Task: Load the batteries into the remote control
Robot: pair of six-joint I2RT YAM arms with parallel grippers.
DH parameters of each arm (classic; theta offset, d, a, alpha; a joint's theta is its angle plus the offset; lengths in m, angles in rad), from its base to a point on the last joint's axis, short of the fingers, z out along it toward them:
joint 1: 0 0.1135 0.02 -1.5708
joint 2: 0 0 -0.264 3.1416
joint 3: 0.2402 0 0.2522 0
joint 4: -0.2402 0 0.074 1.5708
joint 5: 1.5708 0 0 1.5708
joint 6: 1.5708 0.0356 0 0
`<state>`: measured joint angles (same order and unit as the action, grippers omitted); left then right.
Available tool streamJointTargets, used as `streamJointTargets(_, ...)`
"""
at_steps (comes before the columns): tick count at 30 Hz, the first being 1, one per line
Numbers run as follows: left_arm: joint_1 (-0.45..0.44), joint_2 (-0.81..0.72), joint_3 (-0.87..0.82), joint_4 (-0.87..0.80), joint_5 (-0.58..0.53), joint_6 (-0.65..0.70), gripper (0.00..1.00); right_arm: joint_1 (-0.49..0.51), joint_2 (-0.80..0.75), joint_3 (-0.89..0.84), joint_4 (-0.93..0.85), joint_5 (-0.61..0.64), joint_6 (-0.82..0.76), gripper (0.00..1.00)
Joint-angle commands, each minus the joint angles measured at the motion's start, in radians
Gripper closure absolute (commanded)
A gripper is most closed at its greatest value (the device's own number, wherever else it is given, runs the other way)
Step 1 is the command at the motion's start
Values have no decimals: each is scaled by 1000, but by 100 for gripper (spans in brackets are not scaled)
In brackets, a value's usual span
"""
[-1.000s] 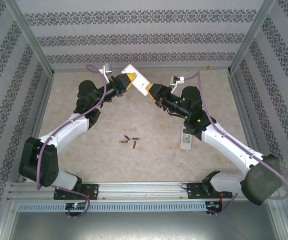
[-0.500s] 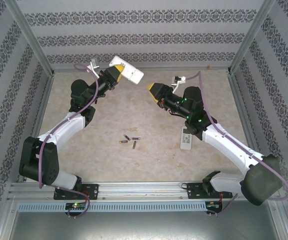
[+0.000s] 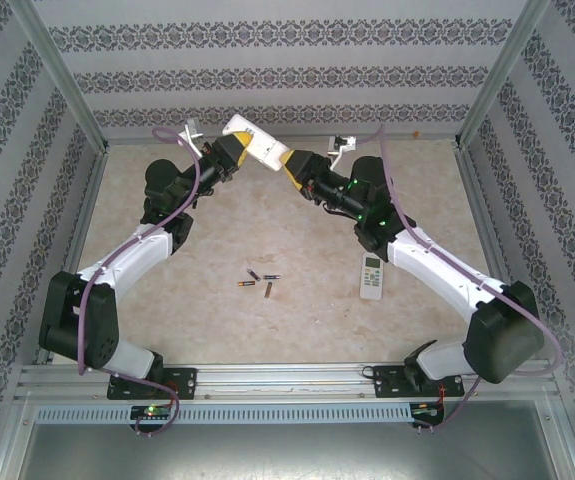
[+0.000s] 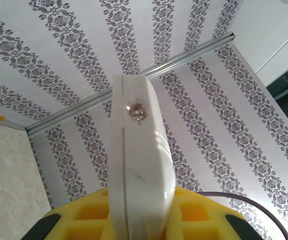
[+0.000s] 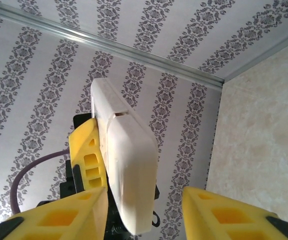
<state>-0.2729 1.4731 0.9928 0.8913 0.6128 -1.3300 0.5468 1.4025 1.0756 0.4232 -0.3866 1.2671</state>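
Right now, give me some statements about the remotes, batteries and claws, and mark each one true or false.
1. The left claw grips a white remote above the table. True.
2. The batteries sit inside that remote. False: they lie loose on the table.
3. The right claw is shut. False: it is open, its fingers apart either side of the held remote's end.
4. A second remote lies on the table. True.

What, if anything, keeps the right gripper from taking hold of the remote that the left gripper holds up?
Probably nothing: the right gripper is open with the near end of the held remote between its fingers, and the left gripper clamps it farther back.
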Motion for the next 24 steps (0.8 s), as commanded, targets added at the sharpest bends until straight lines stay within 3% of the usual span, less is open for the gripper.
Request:
streamJointTargets(1, -12, -1, 17, 74, 18, -10, 100, 10, 10, 41, 65, -23, 12, 62)
streamJointTargets(4, -12, -5, 7, 63, 13, 0, 100, 12, 14, 40, 71, -26, 17, 69)
streamJointTargets(10, -14, -9, 6, 52, 11, 19, 100, 13, 8, 29, 62, -27, 20, 75)
streamJointTargets(24, -22, -92, 38, -223, -13, 252, 100, 16, -17, 19, -2, -35, -56, 93)
